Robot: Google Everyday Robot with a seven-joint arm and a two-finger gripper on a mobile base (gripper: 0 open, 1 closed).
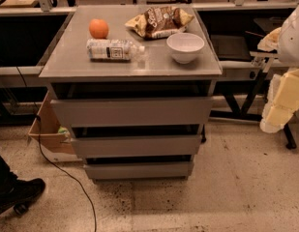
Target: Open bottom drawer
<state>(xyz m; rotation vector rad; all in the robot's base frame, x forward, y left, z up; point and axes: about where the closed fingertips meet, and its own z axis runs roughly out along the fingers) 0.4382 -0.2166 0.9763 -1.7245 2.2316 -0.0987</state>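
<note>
**Q:** Where is the bottom drawer (pixel 139 169)?

**A:** It is the lowest of three grey fronts in the cabinet (pixel 154 57), just above the floor (pixel 226 187). The middle drawer (pixel 137 145) and the top drawer (pixel 132 111) sit over it. Its slim, handleless front runs left to right, with a dark gap along the upper edge. It appears not yet pulled out.

**Q:** How does the gripper (pixel 277 111) stand to it?

**A:** The gripper hangs at the right edge of the view, well apart from the cabinet's right side and about level with the top drawer. Whether it is spread or closed cannot be told. The drawer lies down and to the left of it. The coming move probably calls for lowering, crossing to the front panel, and catching that upper edge.

**Q:** What surrounds the cabinet?

**A:** On its top, an orange (pixel 98 28) sits near the back left corner. A bottle (pixel 112 49) lies on its side left of centre, a snack bag (pixel 159 21) is at the back edge, and a bowl (pixel 185 47) is toward the right edge. A cardboard box (pixel 45 129) stands beside the left side. A cable (pixel 67 175) trails over the floor, and a shoe (pixel 16 192) shows at lower left.
</note>
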